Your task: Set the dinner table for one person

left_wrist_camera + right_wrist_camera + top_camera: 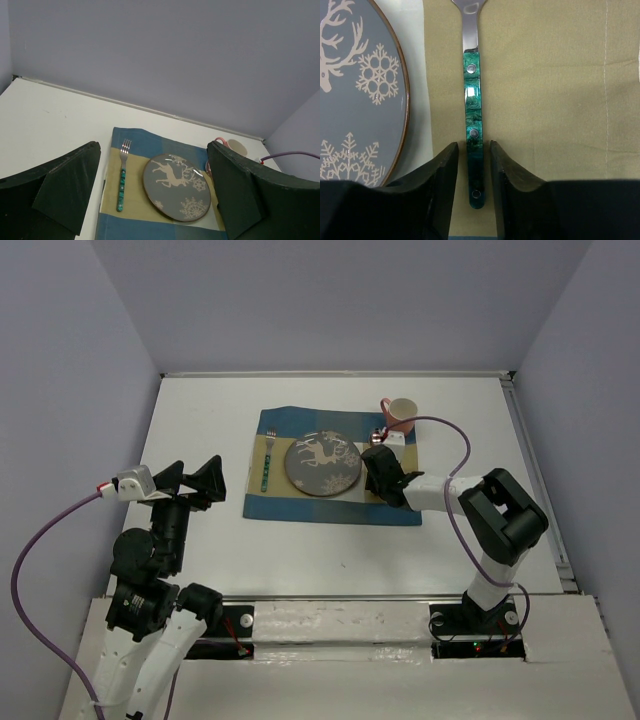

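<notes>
White table [200, 420] filled booth floor, pale grey walls [350, 300] around — placemat [300, 508] at centre bearing plate [322, 464], fork [267, 462]. Left gripper [192, 476] spread wide, empty. Right gripper [473, 145] released — jaws either side of green handle [472, 100].

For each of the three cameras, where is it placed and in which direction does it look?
Top external: fixed above and behind the bases, looking down on the white table; both arms, left end effector and right end effector show.
Left wrist: raised at the left, facing across the placemat, fork, plate and mug; its own open fingers frame the view.
Right wrist: low over the placemat, facing down at a green-handled utensil; its fingers flank the handle.
Shared: the plate and placemat appear in all three.
</notes>
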Available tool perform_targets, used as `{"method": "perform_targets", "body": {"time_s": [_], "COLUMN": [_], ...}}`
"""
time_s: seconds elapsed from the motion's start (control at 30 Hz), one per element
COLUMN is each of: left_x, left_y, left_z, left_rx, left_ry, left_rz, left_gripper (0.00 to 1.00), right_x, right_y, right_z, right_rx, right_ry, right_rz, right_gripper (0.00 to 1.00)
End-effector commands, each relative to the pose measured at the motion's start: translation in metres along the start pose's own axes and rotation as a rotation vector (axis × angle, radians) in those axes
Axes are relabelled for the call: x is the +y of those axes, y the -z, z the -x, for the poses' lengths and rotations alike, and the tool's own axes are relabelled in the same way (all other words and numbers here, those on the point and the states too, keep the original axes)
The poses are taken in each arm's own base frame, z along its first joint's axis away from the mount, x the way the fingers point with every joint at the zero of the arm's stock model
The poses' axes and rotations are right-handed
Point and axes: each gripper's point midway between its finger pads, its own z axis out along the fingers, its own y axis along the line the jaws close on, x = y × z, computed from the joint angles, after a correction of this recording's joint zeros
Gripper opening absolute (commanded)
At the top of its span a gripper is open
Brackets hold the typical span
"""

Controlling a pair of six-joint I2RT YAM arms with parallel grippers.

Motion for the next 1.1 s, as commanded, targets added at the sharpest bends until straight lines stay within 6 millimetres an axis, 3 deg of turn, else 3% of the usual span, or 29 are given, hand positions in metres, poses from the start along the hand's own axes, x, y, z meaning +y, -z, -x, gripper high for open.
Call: {"method": "perform_targets", "body": {"time_s": [0.0,0.17,0.33,0.37,0.4,0.43,0.5,0.53,0.57,0.8,0.83,1.07], "left_x": [-0.004,-0.002,-0.004,-0.004,-0.005,-0.005,-0.005,-0.005,-0.005,-0.014,-0.019,-0.038], "left_y": [-0.002,-0.002,-0.003,-0.004,-0.005,-0.005,-0.007,-0.008,-0.008,-0.011,-0.01,-0.01], "left_z": [0.004,0.005,0.003,0.002,-0.001,-0.002,-0.006,-0.008,-0.009,-0.009,-0.01,-0.014], "left_rx": [-0.021,-0.025,-0.022,-0.018,-0.009,-0.005,0.009,0.013,0.017,0.016,0.022,0.04], "left_ry": [0.007,0.003,-0.004,-0.007,-0.01,-0.013,-0.022,-0.026,-0.029,-0.019,-0.02,-0.017], "left_rz": [-0.015,-0.008,-0.018,-0.02,-0.028,-0.03,-0.032,-0.03,-0.032,-0.078,-0.104,-0.213], "left_gripper": [0.99,0.99,0.99,0.99,0.99,0.99,0.99,0.99,0.99,0.99,0.99,0.99], "right_x": [0.008,0.013,0.021,0.019,0.022,0.021,0.025,0.024,0.021,-0.012,-0.021,-0.072], "right_y": [0.011,0.034,0.084,0.092,0.102,0.124,0.146,0.173,0.184,0.232,0.246,0.291], "right_z": [0.035,0.053,0.088,0.088,0.089,0.106,0.11,0.126,0.13,0.127,0.129,0.14], "right_rx": [-0.072,-0.091,-0.166,-0.167,-0.179,-0.23,-0.256,-0.322,-0.351,-0.426,-0.452,-0.625], "right_ry": [-0.049,-0.048,-0.074,-0.071,-0.069,-0.094,-0.081,-0.108,-0.113,-0.094,-0.121,-0.177], "right_rz": [0.016,0.077,0.214,0.237,0.264,0.311,0.402,0.466,0.49,0.528,0.534,0.485], "right_gripper": [0.45,0.63,0.83,0.98,1.0,1.0,1.0,1.0,1.0,1.0,1.0,1.0]}}
